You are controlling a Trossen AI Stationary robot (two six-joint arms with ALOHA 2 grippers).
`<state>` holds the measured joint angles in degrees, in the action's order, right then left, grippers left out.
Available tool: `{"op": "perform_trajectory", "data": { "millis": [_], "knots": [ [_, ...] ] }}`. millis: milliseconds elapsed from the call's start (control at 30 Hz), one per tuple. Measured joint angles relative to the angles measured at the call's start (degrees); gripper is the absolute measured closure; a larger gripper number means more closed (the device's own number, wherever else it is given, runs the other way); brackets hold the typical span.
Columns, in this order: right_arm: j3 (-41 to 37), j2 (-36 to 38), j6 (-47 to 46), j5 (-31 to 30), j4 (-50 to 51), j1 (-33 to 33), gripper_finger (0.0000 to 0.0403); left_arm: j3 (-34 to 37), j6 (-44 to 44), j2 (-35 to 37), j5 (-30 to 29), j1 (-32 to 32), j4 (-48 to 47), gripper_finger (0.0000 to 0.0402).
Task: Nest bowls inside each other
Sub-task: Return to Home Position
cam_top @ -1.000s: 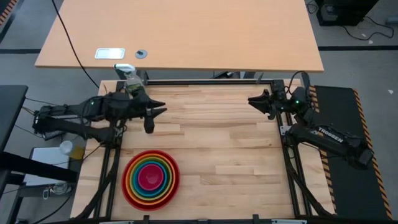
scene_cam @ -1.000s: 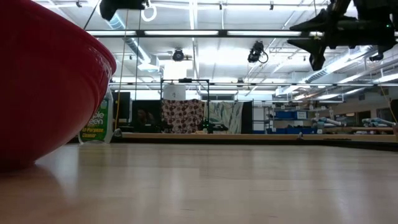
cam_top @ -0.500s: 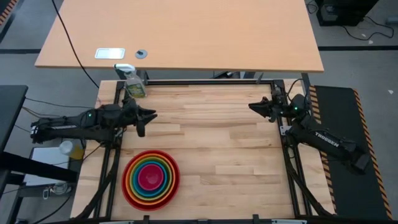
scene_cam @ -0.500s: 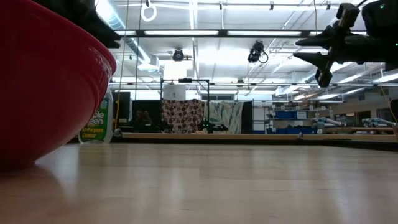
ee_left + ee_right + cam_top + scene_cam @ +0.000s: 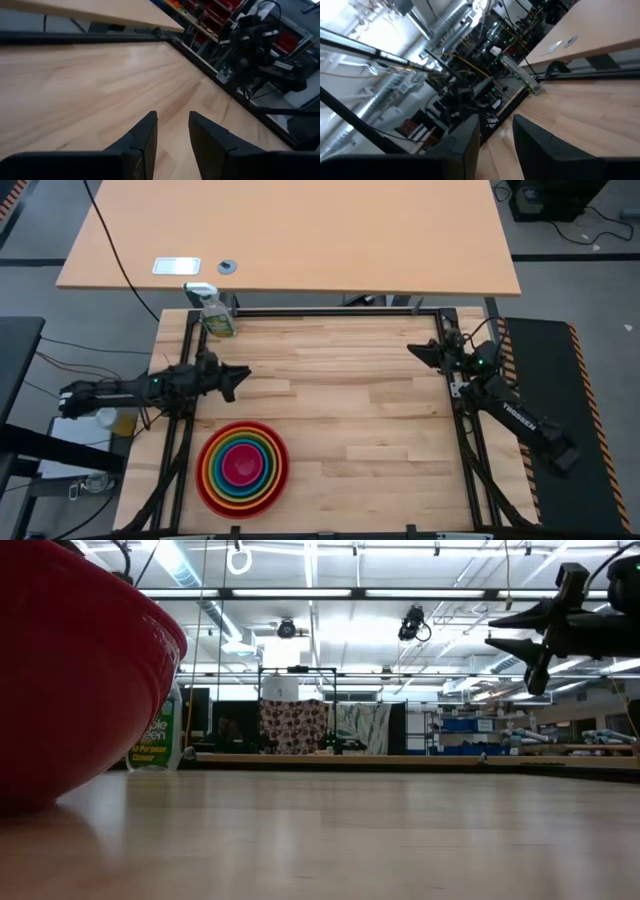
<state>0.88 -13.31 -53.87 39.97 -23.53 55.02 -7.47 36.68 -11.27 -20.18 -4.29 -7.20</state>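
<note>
The bowls (image 5: pixel 243 464) stand nested on the wooden table near its near left corner: red outermost, then orange, yellow, green and blue, with magenta-pink in the middle. In the low view only the red bowl's wall (image 5: pixel 70 670) shows, resting on the table. My left gripper (image 5: pixel 240 375) hovers at the left edge, beyond the stack, open and empty (image 5: pixel 172 125). My right gripper (image 5: pixel 415 352) hangs at the far right, well away from the bowls, pointing toward the table's middle, open and empty (image 5: pixel 496 120).
A spray bottle (image 5: pixel 215 315) stands at the table's far left corner and shows past the red bowl (image 5: pixel 160 735) in the low view. A black frame rail (image 5: pixel 330 312) runs around the table. A larger desk (image 5: pixel 300 240) lies beyond the far edge.
My left gripper has sunk, drawn back toward the table's left edge and rolled; it has dropped out of the low view behind the red bowl. My right gripper has come down a little and rolled somewhat. The bowls have kept still.
</note>
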Motion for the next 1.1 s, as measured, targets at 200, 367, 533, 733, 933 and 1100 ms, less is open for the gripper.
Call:
{"op": "perform_trajectory", "data": {
  "millis": [200,367,533,733,933,1100],
  "knots": [
    [-0.5,1.5,0.3,-1.1,1.1,0.0,0.0278,3.0,3.7,0.6,-0.1,0.0,0.2,0.0287],
    [-0.5,1.3,0.6,-2.7,1.7,0.0,0.0278,3.8,4.7,0.5,-0.1,0.0,0.6,0.0287],
    [-0.5,1.3,-3.3,-2.2,1.2,-0.2,0.0277,3.8,4.3,0.5,-0.1,0.0,0.5,0.0292],
    [-0.5,1.3,3.1,-2.3,1.3,-0.2,0.0277,3.8,1.9,0.4,-0.6,0.0,0.4,0.0299],
    [-0.5,1.3,24.1,-2.4,1.3,-0.2,0.0277,3.8,-14.6,0.4,-0.7,0.0,0.3,0.0299],
    [-0.5,1.3,23.6,-2.4,1.3,-0.2,0.0276,3.8,-15.8,0.4,-0.7,0.0,0.3,0.0299]
  ]
}}
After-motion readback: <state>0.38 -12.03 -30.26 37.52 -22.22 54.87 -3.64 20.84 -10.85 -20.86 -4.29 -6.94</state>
